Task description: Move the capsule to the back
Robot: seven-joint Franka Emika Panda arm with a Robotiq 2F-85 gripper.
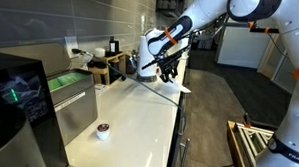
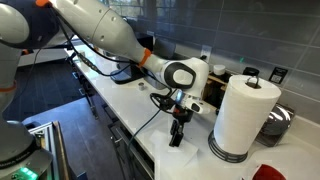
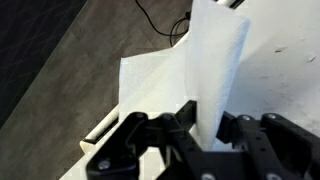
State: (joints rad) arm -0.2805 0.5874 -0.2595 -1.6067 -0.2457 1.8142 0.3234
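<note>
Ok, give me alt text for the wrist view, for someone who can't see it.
Dark fingers of the gripper frame a white paper-like sheet that runs up between them over a white counter. Dark floor fills the left side, and a black cable crosses the top.

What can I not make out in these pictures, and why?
1. Capsule: very small in an exterior view, so no detail is readable; absent from the wrist view.
2. Gripper: in the wrist view the white sheet covers the gap between the fingers, so open or shut is unclear.
</note>
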